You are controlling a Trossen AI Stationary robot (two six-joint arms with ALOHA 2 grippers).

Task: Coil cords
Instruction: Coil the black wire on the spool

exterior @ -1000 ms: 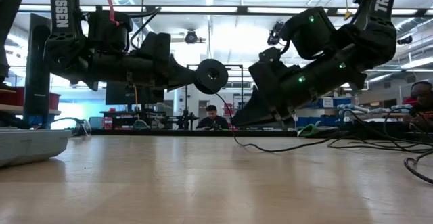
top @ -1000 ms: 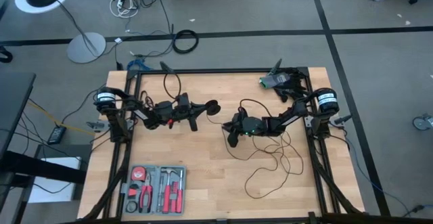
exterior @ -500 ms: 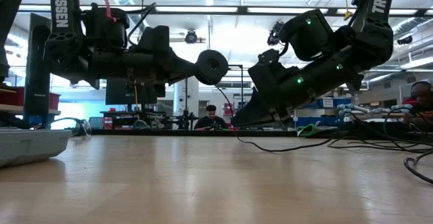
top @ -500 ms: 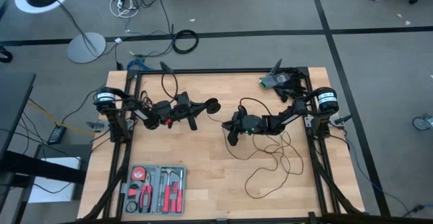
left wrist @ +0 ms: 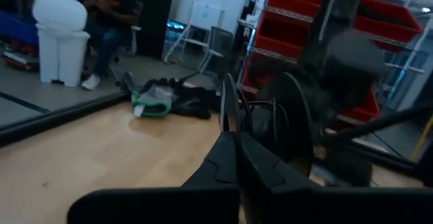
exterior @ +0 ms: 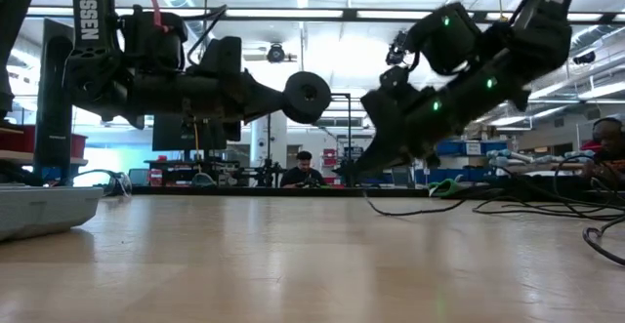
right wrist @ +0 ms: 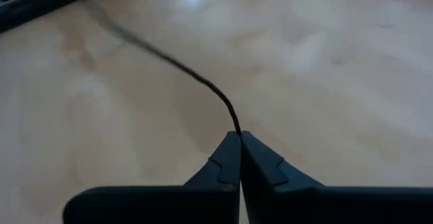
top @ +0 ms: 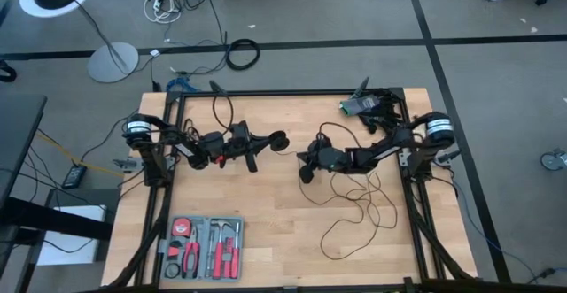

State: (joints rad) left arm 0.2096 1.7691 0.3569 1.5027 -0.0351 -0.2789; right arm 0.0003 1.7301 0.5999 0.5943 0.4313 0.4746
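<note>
The thin black wire (top: pixel 356 212) lies in loose loops on the wooden table at the near right. Its round black puck (top: pixel 278 140) is held up near the table's middle; it also shows in the low view (exterior: pixel 307 97). My left gripper (top: pixel 268 140) is shut on the puck, above the table. My right gripper (top: pixel 304 174) is shut on the wire just right of the puck, also above the table (exterior: pixel 352 170). The wire between the two grippers shows as a thin strand across the gap. My left gripper pinches the puck at its rim (exterior: pixel 290 97) on the side toward the arm, at the fingers' free ends. The fingers come level from the table's left. The puck stands on edge, its flat face toward the near side, lifted clear. My right gripper pinches the wire (right wrist: pixel 237 126) between its two shut fingertips. The fingers slant down from the table's right. The wire runs slack from the fingertips down to the table (exterior: pixel 391 211).
A grey tool tray (top: pixel 202 247) sits at the near left corner. A green and black bundle (top: pixel 363 105) lies at the far right corner. A bare stretch of wood shows between the tray and the wire loops.
My right gripper has risen and gone a little toward the far edge, taking the wire up with it; the wire's touching point on the table has shifted toward the right. My left gripper has lifted the puck slightly.
</note>
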